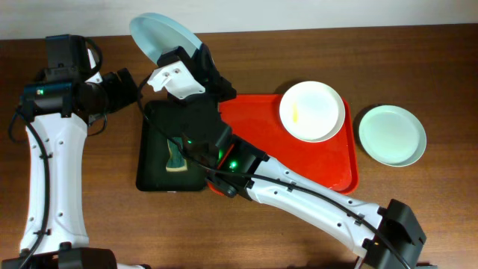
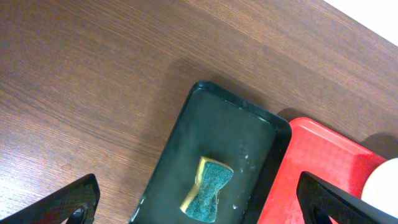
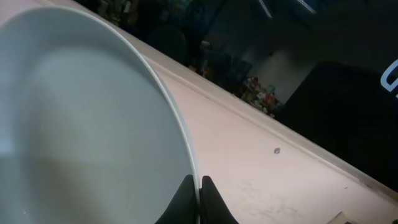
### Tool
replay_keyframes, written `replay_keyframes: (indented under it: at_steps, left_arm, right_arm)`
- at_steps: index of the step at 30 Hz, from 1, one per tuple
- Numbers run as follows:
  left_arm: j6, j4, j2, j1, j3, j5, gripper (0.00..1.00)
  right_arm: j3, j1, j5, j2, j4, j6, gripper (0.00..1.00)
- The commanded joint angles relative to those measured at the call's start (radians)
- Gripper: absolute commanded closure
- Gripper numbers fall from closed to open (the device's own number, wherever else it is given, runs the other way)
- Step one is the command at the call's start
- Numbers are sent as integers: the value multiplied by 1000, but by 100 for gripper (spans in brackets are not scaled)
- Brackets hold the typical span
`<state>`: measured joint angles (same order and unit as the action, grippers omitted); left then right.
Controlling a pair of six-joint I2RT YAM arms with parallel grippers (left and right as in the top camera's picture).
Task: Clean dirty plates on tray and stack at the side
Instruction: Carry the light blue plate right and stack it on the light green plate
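My right gripper [image 1: 196, 56] is shut on the rim of a pale blue-green plate [image 1: 163, 35] and holds it up, tilted, above the table's back left; in the right wrist view the fingers [image 3: 198, 194] pinch its edge [image 3: 87, 118]. A white plate [image 1: 312, 110] with a small yellow smear lies on the red tray [image 1: 258, 127]. Another pale blue-green plate [image 1: 392, 134] lies on the table right of the tray. My left gripper [image 2: 205, 202] is open and empty, above the table, left of a sponge [image 2: 208, 190].
A dark green-black tray [image 1: 160, 175] left of the red tray holds the yellow and green sponge [image 1: 175, 159]. The same tray [image 2: 217, 137] shows in the left wrist view. The right arm stretches across the red tray's front.
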<state>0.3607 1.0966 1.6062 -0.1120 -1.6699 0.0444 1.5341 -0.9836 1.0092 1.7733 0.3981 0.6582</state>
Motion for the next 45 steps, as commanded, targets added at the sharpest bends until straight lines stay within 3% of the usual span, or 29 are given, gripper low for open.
replay_keyframes:
  at_steps: [1, 4, 6, 9, 12, 14, 17, 22, 31, 38, 45]
  left_arm:
    - [9, 0, 5, -2, -3, 0, 1]
    - [9, 0, 5, -2, -3, 0, 1]
    - [9, 0, 5, -2, -3, 0, 1]
    - [9, 0, 5, -2, -3, 0, 1]
    - [9, 0, 5, -2, -3, 0, 1]
    - [9, 0, 5, -2, -3, 0, 1]
    - [9, 0, 5, -2, -3, 0, 1]
    - [9, 0, 5, -2, -3, 0, 1]
    - [9, 0, 5, -2, -3, 0, 1]
    - [9, 0, 5, -2, -2, 0, 1]
    - [9, 0, 5, -2, -3, 0, 1]
  right_arm:
    - [14, -4, -7, -7, 11, 0, 96]
    - [14, 0, -1, -7, 9, -31, 96]
    - [14, 10, 2, -7, -32, -137, 96]
    - [14, 24, -2, -7, -211, -387, 96]
    - [14, 51, -70, -3, -510, -730, 96]
    - [14, 90, -242, 13, -744, -1004, 96]
    - [14, 151, -470, 44, -890, -1171, 96]
    - [17, 255, -666, 55, -907, -1180, 96]
    - [20, 637, -959, -95, -1050, -1180, 96]
    - [20, 1010, -991, -93, -1299, -1178, 96]
    - [20, 1324, -991, -91, -1415, -1163, 96]
